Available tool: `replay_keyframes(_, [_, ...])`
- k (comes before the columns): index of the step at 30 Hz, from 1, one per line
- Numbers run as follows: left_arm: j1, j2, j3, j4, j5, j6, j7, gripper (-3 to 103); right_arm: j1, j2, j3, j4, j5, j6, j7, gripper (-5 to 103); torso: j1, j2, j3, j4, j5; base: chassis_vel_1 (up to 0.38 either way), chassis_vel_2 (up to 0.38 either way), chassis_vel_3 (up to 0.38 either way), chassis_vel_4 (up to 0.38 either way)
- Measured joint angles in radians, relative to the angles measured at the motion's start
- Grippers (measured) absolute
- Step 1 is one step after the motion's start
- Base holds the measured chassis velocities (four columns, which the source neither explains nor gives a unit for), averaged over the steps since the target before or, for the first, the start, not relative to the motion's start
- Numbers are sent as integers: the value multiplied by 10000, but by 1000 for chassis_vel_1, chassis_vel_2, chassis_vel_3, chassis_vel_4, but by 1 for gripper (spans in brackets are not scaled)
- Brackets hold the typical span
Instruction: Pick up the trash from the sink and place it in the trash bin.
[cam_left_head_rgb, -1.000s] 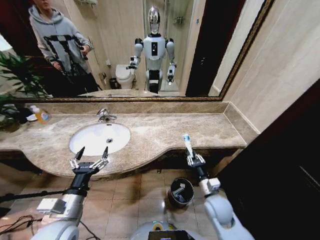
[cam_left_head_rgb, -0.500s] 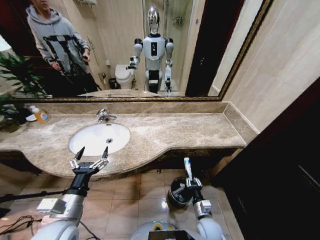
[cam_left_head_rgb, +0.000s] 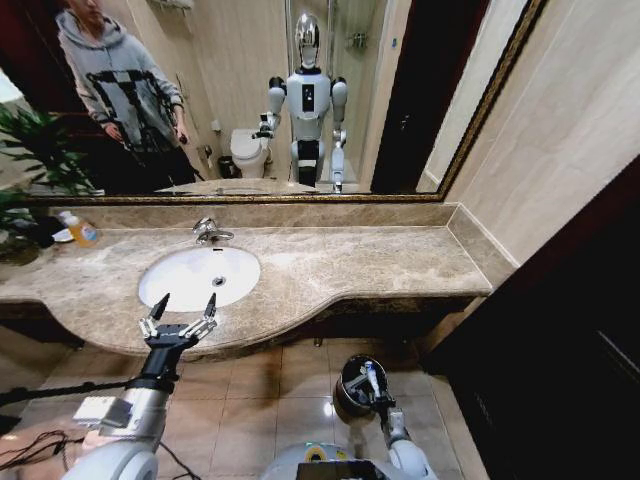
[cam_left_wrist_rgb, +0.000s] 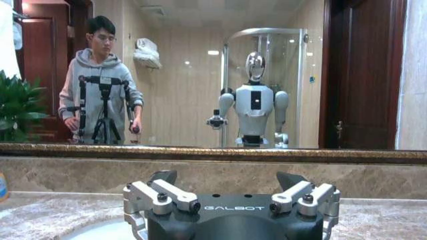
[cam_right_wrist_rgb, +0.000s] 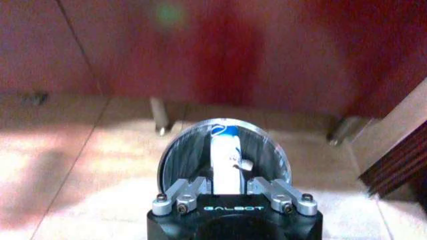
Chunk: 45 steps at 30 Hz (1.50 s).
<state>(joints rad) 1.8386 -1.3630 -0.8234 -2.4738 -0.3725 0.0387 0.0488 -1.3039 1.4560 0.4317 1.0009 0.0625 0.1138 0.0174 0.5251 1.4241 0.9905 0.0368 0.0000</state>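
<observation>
So the right gripper (cam_left_head_rgb: 371, 384) w/ the white tube (cam_left_head_rgb: 371, 378) was up by the counter edge a sec ago, then dropped past it, and now it's down low right over the trash bin (cam_left_head_rgb: 345, 392) on the floor, near-right of the vanity. Basically the carry is done imo; what's left for this piece is letting go.

Right wrist view: fingers (cam_right_wrist_rgb: 189, 189) pressed in on both sides of the tube (cam_right_wrist_rgb: 223, 159), which sticks out straight over the bin's mouth (cam_right_wrist_rgb: 180, 155), blue mark at its far end. There's a small pale bit beside it, looks like something already inside the bin, but can't tell what.

Left gripper (cam_left_head_rgb: 178, 322) hasn't budged, parked at the near edge of the counter, fingers spread wide, nothing in it. Same story in its own cam (cam_left_wrist_rgb: 233, 202).

Sink (cam_left_head_rgb: 165, 283): white basin looks bare from the head view, just the drain. Can't see any more trash in there, though tiny stuff could be missed.
</observation>
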Motion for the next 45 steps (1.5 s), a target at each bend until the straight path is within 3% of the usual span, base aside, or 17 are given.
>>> replay_keyframes(14, [0,0,0,0,0,0,0,100,1664,70,-42,-2576,-281,110,-363,22,0,0,0,0,1,0,0,0,0])
replay_keyframes(28, [0,0,0,0,0,0,0,100,2400,36,-157,-3678,-407,332,-441,19,0,0,0,0,0,0,0,0,0])
replay_keyframes(30, [0,0,0,0,0,0,0,100,2442,42,-173,-3713,-438,332,-441,30,0,0,0,0,0,0,0,0,0])
replay_keyframes(31, [0,0,0,0,0,0,0,100,2442,42,-173,-3713,-438,332,-441,30,0,0,0,0,0,0,0,0,0])
replay_keyframes(35, [0,0,0,0,0,0,0,100,2463,71,-192,-3724,-474,335,-434,51,0,0,-1,0,0,0,0,0,0])
replay_keyframes(38, [0,0,0,0,0,0,0,100,2453,75,-192,-3727,-476,353,-434,51,0,0,-1,0,0,0,0,0,0])
replay_keyframes(39, [0,0,0,0,-1,0,0,100,2436,74,-192,-3718,-477,359,-433,62,0,0,-1,0,0,0,0,0,0])
replay_keyframes(40, [0,0,0,0,-1,0,0,100,2436,74,-192,-3718,-477,359,-433,62,0,0,-1,0,0,0,0,0,0])
replay_keyframes(43, [0,0,0,0,0,0,0,100,2359,49,-193,-3615,-471,364,-433,79,0,0,-1,0,0,0,0,0,0])
replay_keyframes(45, [0,0,-1,0,0,0,0,100,2323,38,-193,-3561,-460,364,-433,84,0,0,-1,0,0,0,0,0,0])
